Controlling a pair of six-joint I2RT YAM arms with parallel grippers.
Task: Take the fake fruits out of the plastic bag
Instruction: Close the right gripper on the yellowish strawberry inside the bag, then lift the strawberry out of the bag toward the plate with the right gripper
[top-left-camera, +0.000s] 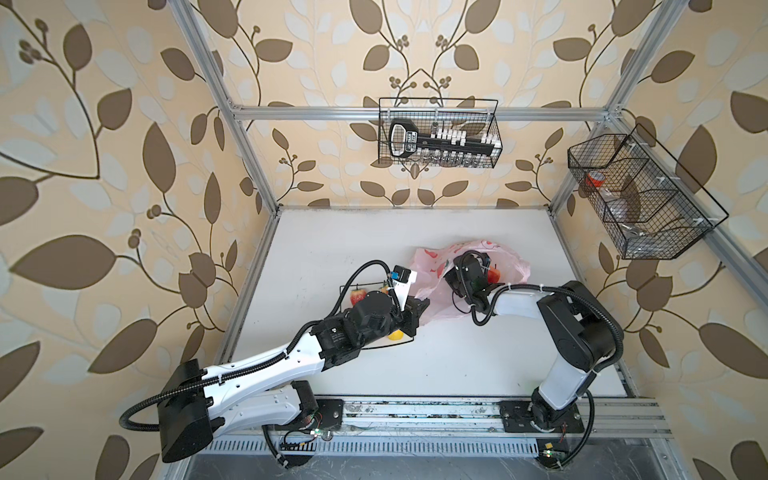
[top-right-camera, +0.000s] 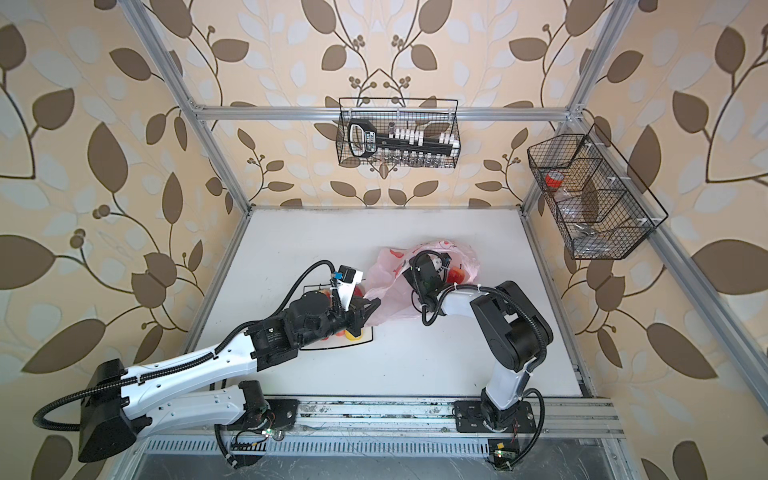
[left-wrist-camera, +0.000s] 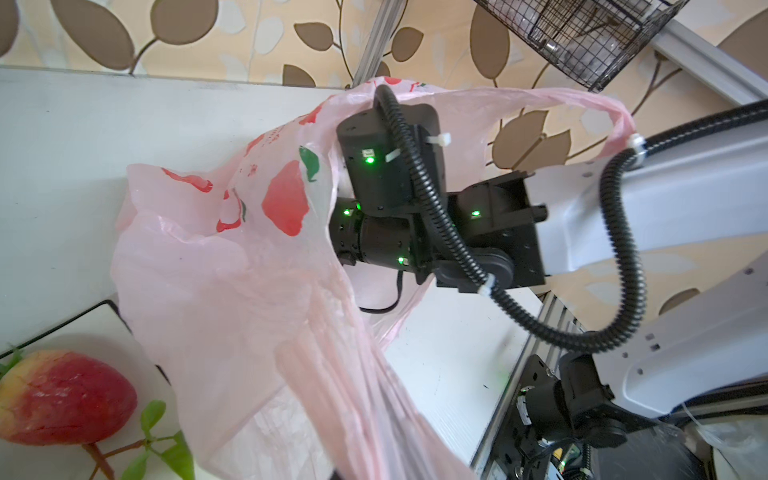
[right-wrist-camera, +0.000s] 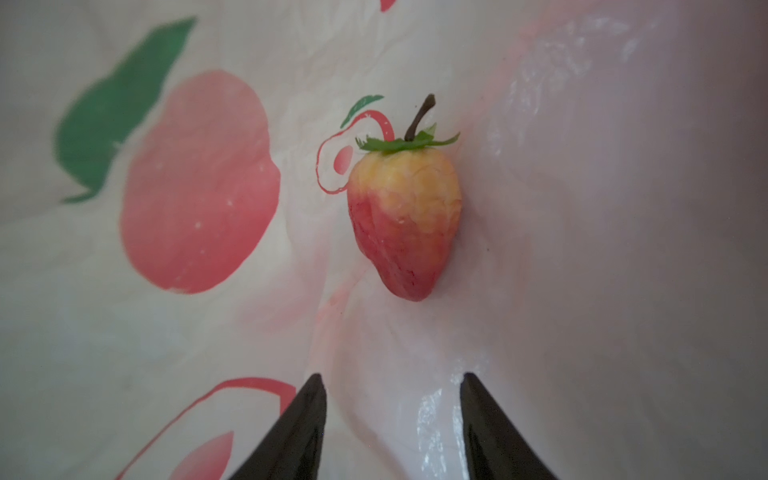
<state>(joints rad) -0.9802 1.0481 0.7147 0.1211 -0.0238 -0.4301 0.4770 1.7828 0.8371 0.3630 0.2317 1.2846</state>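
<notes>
In both top views the left gripper (top-left-camera: 420, 306) is clamping the plastic bag (top-left-camera: 430, 266) by its edge, fingers together. In the left wrist view the right arm (left-wrist-camera: 665, 199) is reaching inside the bag. In the right wrist view the right gripper (right-wrist-camera: 392, 386) is standing with fingers apart, near a strawberry (right-wrist-camera: 405, 220) lying inside the bag, untouched.

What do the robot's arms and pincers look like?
The left arm and right arm have white shells with chunky black joints. Ribbed black cables run along them, fastened with white zip ties, and little green lights glow on the right one. The right pincer has two pointed black fingers; the left pincer is black too.
</notes>
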